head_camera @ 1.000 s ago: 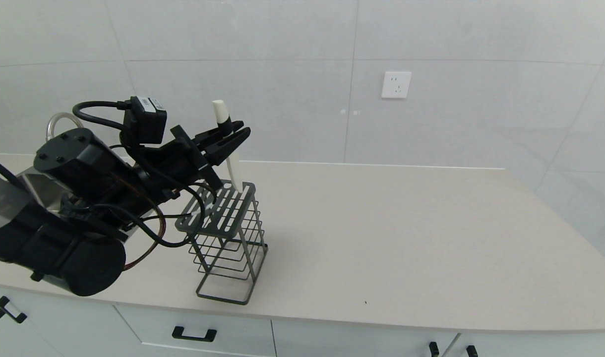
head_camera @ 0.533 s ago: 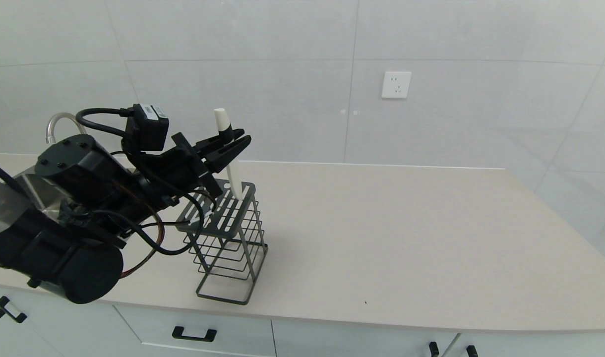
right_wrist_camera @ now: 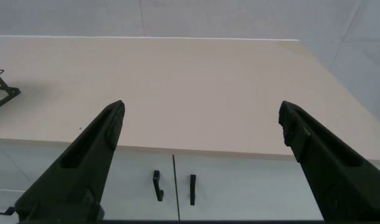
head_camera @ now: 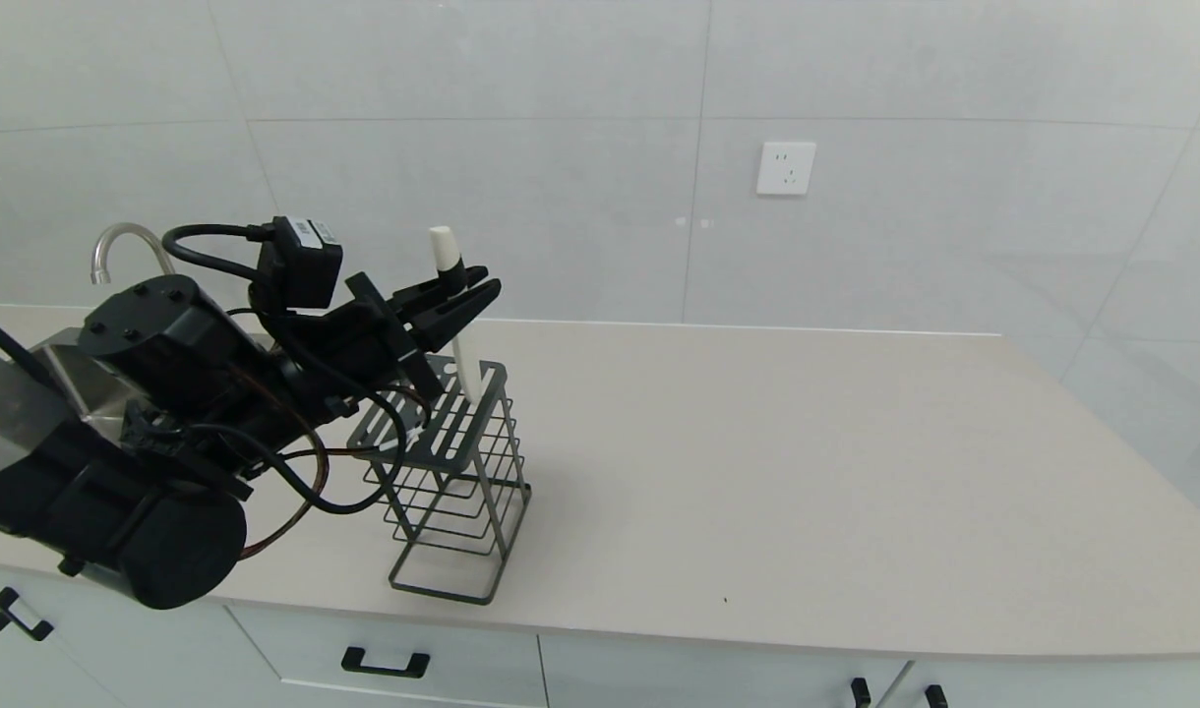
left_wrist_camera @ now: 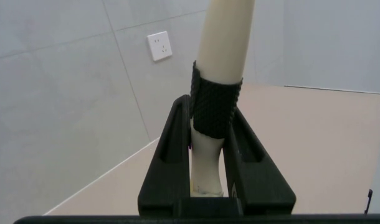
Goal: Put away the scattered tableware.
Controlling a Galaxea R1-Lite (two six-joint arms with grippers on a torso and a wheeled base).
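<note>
Left gripper (head_camera: pixel 490 278): black fingers pinching the utensil at its knurled black band, left of centre in the head view.
Utensil (head_camera: pixel 465 359): smooth, round, cream handle, nearly upright; its lower end seems to enter a slot at the rack's far corner, though the working end is hidden.
Rack (head_camera: pixel 452 462): dark wire cage, box-shaped, with a slotted flat top, standing on the counter at lower left.
Right gripper (right_wrist_camera: pixel 202 112): matte black fingers spread wide, nothing between them.
Counter (head_camera: pixel 807 462): plain beige matte slab above pale drawers with black handles.
Room: large pale grey wall tiles; a white outlet (head_camera: pixel 786 167) at upper centre.
</note>
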